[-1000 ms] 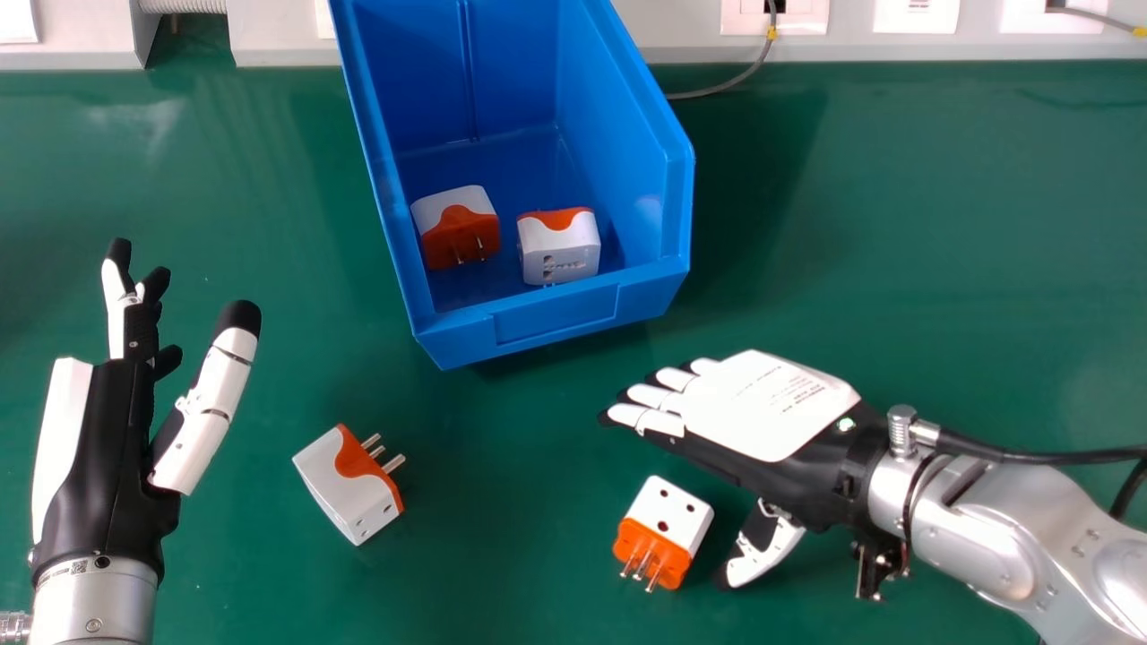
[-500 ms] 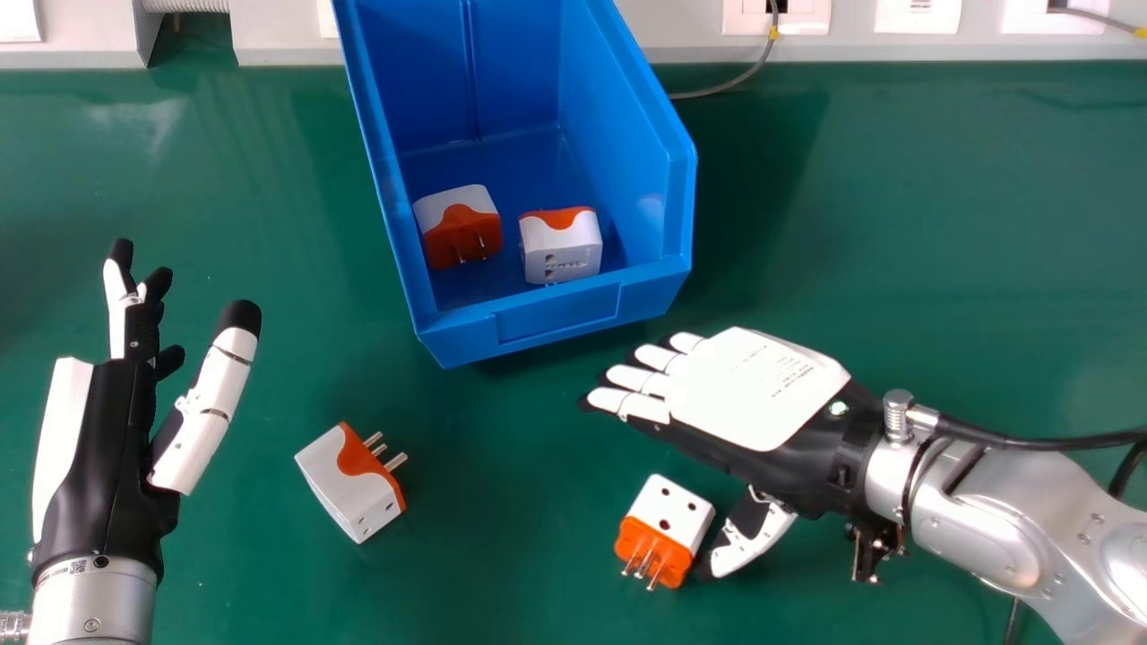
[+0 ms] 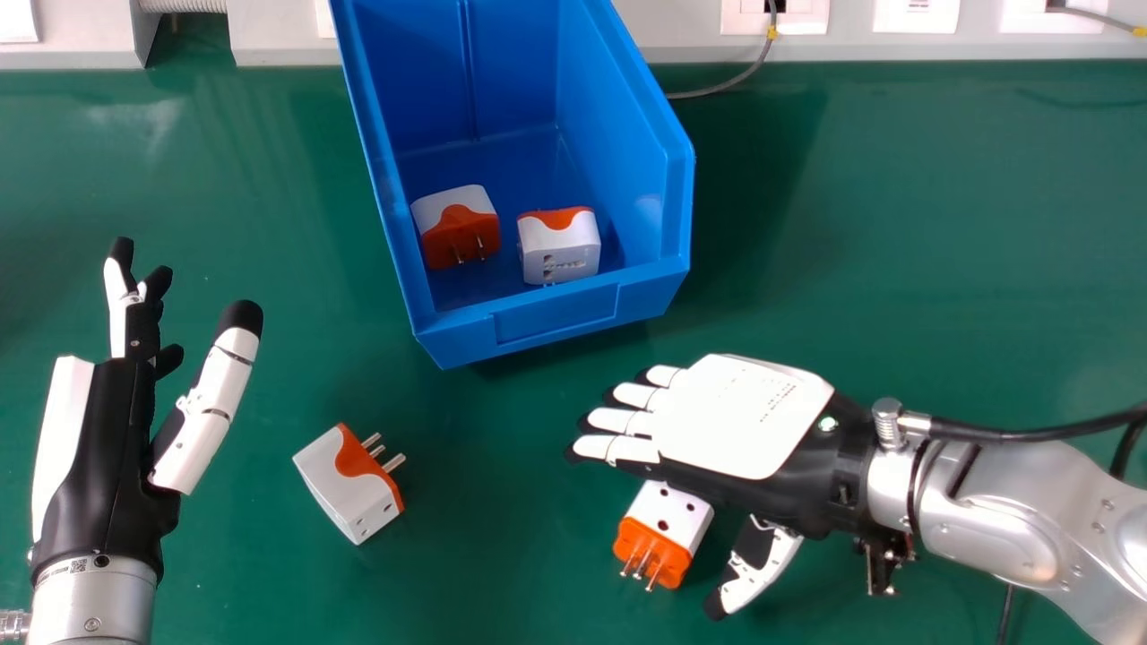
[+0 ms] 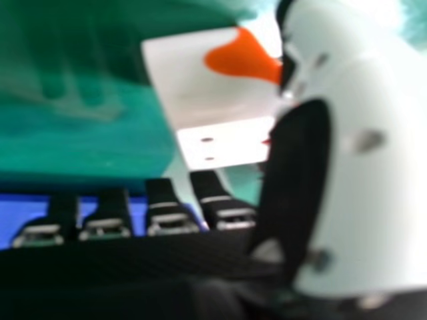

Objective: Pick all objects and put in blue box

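In the head view my right hand (image 3: 739,421) is open, palm down, over the upper edge of a white and orange plug adapter (image 3: 668,524), its thumb out to the adapter's right. The right hand view shows this adapter (image 4: 217,87) between the thumb and fingers of my right hand (image 4: 363,160). My left hand (image 3: 107,448) stands open at the left. Another adapter (image 3: 345,488) lies on the table between the hands, prongs towards the upper right. The blue box (image 3: 556,313) holds two adapters, one prongs-forward (image 3: 459,228) and one mostly white (image 3: 560,246).
The green table (image 3: 941,224) runs back to a pale panel with sockets (image 3: 775,16). A thin grey cable (image 3: 726,85) lies behind the box's right side. A black cable (image 3: 1030,434) runs along my right forearm.
My right hand first moved up and left, then came down over the adapter's upper edge, its fingers spreading more into view. The left hand, box and adapters have stayed put.
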